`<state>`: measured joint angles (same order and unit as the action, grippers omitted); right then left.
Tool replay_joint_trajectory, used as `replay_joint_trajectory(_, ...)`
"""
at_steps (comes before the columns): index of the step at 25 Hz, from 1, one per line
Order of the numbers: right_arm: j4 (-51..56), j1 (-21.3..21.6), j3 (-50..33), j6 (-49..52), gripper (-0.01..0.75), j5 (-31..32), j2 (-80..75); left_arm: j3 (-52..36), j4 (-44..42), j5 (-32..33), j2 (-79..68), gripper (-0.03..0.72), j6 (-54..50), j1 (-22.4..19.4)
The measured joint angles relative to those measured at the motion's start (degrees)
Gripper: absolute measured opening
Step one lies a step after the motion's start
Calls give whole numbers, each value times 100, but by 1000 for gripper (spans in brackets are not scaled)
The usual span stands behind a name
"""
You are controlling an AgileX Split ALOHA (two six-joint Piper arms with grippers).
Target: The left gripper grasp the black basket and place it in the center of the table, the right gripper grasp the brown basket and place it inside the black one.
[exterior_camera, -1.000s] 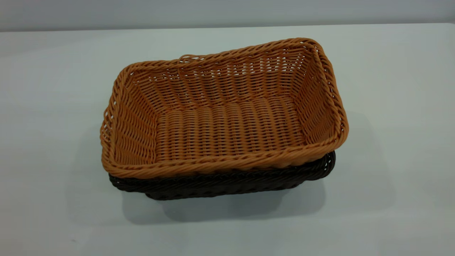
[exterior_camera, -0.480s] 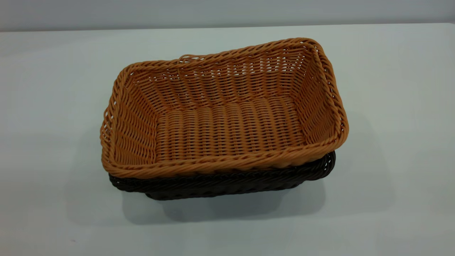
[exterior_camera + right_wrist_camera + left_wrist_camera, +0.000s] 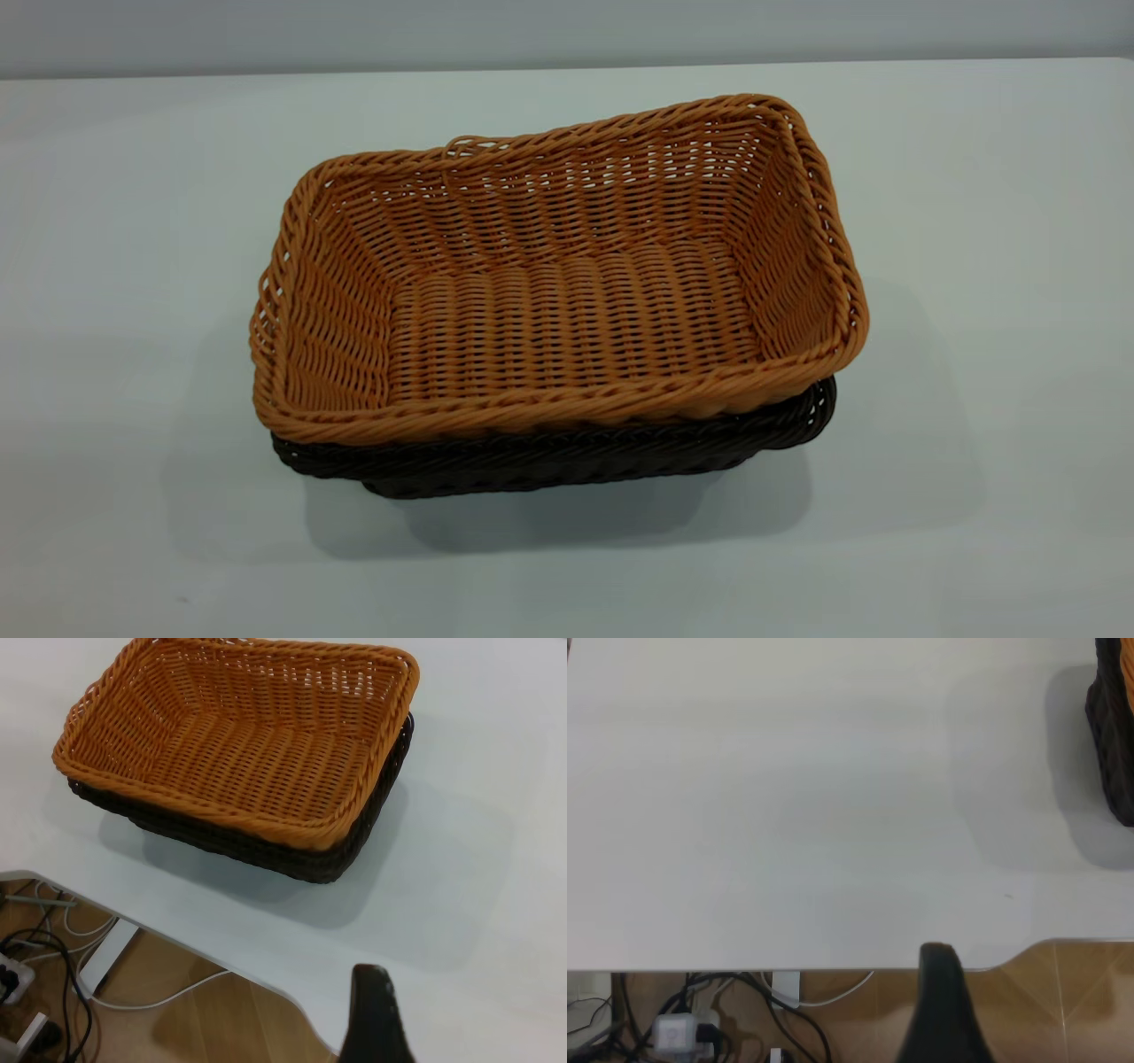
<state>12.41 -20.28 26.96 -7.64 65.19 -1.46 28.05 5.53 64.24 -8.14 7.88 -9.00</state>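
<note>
The brown basket [image 3: 567, 292] sits nested inside the black basket [image 3: 549, 456] in the middle of the table [image 3: 133, 221]. Only the black basket's near rim and right corner show under it. The right wrist view shows both, the brown basket [image 3: 239, 744] on the black basket [image 3: 292, 855]. The left wrist view shows an end of the black basket [image 3: 1109, 744] and a sliver of the brown one. My left gripper [image 3: 943, 992] hangs past the table's edge, well away from the baskets and holding nothing. My right gripper [image 3: 372, 1010] is over the table's edge, also apart and holding nothing. Neither arm shows in the exterior view.
Beyond the table's edge is a wooden floor with cables and a power strip [image 3: 678, 1032], also seen in the right wrist view [image 3: 53, 948]. Bare tabletop surrounds the baskets on all sides.
</note>
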Motion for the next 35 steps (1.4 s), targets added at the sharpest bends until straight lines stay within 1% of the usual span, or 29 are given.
replay_joint_trajectory(8, 0, 0, 0, 0, 447, 0, 0, 0, -37, -3, 274, 463, 0, 33)
replay_joint_trajectory(13, 0, 0, 0, 0, 447, 0, 0, 0, -45, -3, 894, 460, -56, 440)
replay_joint_trajectory(15, 4, 0, 0, 0, 447, 0, 0, 0, -57, 3, 925, 460, -149, 516)
replay_joint_trajectory(23, 27, 0, 0, 0, 447, 0, 0, -2, -314, 3, 925, 459, -687, 524)
replay_joint_trajectory(35, 27, 0, 0, 0, 447, 0, 0, -2, -314, 3, 925, 459, -711, 524)
